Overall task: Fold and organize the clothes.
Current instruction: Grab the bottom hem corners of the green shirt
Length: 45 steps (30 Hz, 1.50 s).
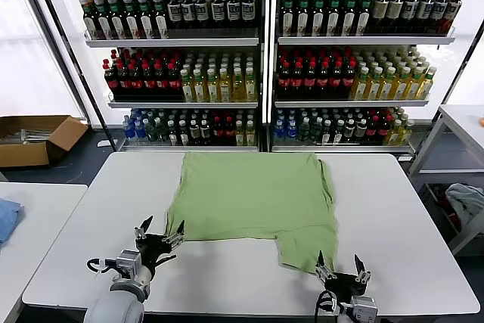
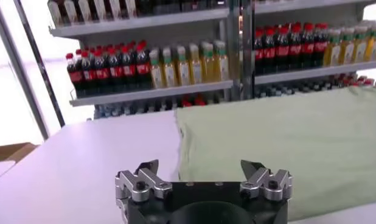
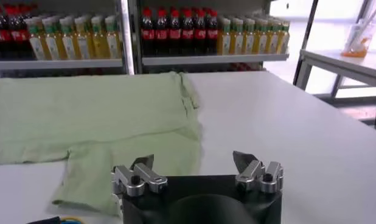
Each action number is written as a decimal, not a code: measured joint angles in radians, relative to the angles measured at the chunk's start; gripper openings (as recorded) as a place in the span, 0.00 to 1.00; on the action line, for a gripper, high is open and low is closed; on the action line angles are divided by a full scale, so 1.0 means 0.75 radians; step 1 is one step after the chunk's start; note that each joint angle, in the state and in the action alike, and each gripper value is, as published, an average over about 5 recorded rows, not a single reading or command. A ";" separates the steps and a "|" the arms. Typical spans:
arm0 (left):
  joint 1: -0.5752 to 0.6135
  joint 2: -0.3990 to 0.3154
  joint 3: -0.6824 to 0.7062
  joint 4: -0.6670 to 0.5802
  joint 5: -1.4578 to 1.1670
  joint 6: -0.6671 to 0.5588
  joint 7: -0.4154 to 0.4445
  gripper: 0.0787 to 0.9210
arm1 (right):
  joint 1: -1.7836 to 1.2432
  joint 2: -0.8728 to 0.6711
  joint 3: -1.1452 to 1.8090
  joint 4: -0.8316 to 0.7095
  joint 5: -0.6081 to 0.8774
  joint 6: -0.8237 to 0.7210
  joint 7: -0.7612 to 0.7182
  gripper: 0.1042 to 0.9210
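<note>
Head view first: the left gripper (image 1: 160, 233) sits low over the white table (image 1: 393, 209) with its fingers spread wide, nothing between them. Its tips are right at the near left corner of the light green polo shirt (image 1: 249, 194), basically at the hem edge, though whether they actually touch the cloth is hard to say. From the left wrist view the left gripper (image 2: 200, 172) has its jaws apart, and the shirt (image 2: 285, 140) spreads out just ahead of it and off to one side, with bare table (image 2: 84, 164) ahead on the other side.

The right gripper (image 1: 342, 268) is also splayed wide and holding nothing, hovering just beside the near right sleeve that sticks out toward the robot. In the right wrist view the right gripper (image 3: 194, 165) has that sleeve flap of the shirt (image 3: 97, 115) directly ahead of one finger, the other finger over plain table (image 3: 297, 122).

Further out, the shirt lies mostly flat on the middle of the table, no print showing. Beyond it stand shelves of bottled drinks (image 1: 265, 51). A cardboard box (image 1: 34, 139) sits on the floor far out past the left gripper, and a blue cloth (image 1: 6, 217) lies on the neighbouring table.
</note>
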<state>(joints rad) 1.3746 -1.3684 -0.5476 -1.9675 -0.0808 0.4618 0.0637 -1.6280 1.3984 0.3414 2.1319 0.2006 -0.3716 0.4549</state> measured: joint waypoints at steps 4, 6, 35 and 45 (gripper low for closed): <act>-0.005 0.005 -0.002 0.018 -0.002 0.008 0.000 0.88 | 0.001 0.003 -0.006 -0.006 0.000 -0.003 0.002 0.88; -0.007 0.008 -0.003 0.028 -0.004 0.012 0.000 0.88 | 0.001 0.004 -0.010 -0.012 0.001 -0.005 0.003 0.88; 0.010 0.018 0.036 0.102 0.008 0.057 0.003 0.04 | -0.033 -0.002 -0.016 -0.033 -0.011 0.035 0.006 0.08; 0.038 -0.001 0.024 0.093 -0.005 0.038 0.005 0.01 | -0.029 -0.024 0.006 -0.003 -0.020 0.087 -0.035 0.00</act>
<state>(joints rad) 1.4028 -1.3689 -0.5299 -1.8978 -0.0848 0.4900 0.0677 -1.6496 1.3806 0.3456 2.1297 0.1859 -0.3061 0.4287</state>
